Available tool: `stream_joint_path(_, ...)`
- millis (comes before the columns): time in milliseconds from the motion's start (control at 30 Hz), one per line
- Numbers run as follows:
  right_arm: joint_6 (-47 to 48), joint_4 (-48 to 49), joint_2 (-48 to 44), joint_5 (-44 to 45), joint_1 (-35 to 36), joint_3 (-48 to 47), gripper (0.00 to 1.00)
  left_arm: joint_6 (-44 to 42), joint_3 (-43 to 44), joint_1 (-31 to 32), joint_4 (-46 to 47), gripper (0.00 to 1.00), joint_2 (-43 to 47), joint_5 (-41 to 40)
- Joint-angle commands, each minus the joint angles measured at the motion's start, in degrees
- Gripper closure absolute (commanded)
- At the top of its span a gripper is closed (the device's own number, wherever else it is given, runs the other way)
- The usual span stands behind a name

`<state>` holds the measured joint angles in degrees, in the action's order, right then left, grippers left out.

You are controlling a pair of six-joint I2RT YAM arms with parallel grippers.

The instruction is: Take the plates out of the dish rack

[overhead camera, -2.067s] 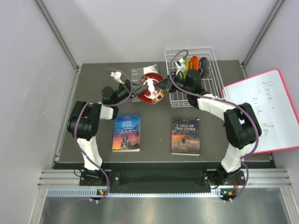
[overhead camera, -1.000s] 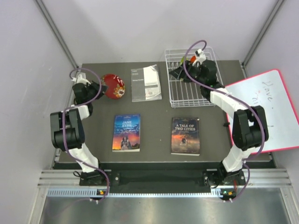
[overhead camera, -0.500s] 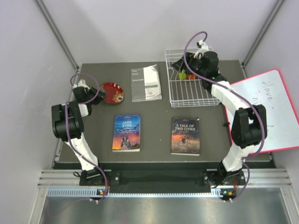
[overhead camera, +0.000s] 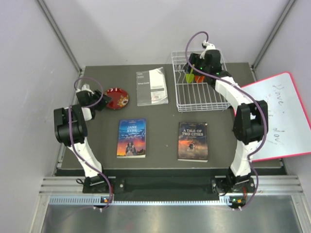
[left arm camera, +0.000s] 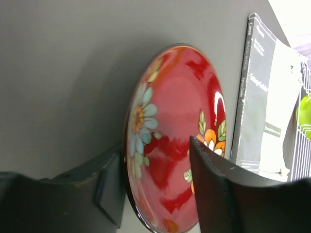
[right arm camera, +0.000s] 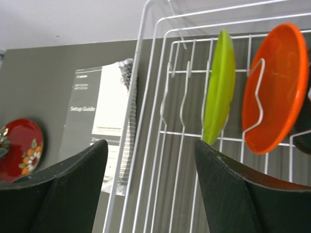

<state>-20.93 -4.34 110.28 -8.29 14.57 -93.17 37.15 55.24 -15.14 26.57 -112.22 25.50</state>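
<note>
Left fingers (left arm camera: pixel 218 189) straddle the rim of the red plate (left arm camera: pixel 170 121), one against its underside and one over its flowered face; whether they press on it I cannot tell. That plate lies on the counter (left arm camera: pixel 58 73) by the left edge, towards the far left corner. Right fingers (right arm camera: pixel 68 189) are spread wide with nothing between them, above the dish rack (overhead camera: pixel 201 99) at the far right corner. Upright among its prongs stand the lime green plate (right arm camera: pixel 219 87) and, just beside it, the orange plate (right arm camera: pixel 277 82). A booklet (right arm camera: pixel 104 111) lies just left of the rack.
</note>
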Motion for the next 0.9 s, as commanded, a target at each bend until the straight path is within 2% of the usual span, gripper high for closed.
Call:
stream_joint_path(0,3.61,-2.60,2.21,4.42,-0.68,-5.88,0.28,-2.87,0.48,-0.24,-3.27,0.41,1.39,-2.55)
stream_joint_path(67,4.66,-4.18,3.53,5.83,-0.68,-8.69,0.28,-3.04,-0.04,-0.24,-3.80,0.30,2.45,-4.13)
stream_joint_path(167,6.07,-5.50,5.47,8.64,-0.33,-11.07,0.28,-3.74,-0.22,-0.16,-5.56,0.22,3.85,-6.68)
stream_joint_path(200,6.51,-5.94,6.34,10.21,-0.33,-11.68,0.28,-4.10,-0.40,-0.16,-5.65,0.14,4.12,-7.04)
stream_joint_path(233,6.86,-6.64,6.61,11.97,-0.16,-12.65,0.28,-4.27,-0.49,-0.16,-6.52,0.09,4.90,-7.82)
stream_joint_path(533,10.29,-10.07,12.23,16.29,0.64,-19.94,0.31,-6.12,-1.63,-0.24,-9.42,0.06,10.17,-13.71)
stream_joint_path(867,13.54,-15.09,19.97,20.69,2.39,-28.74,0.43,-5.68,-1.72,3.00,-9.96,0.06,21.16,-8.09)
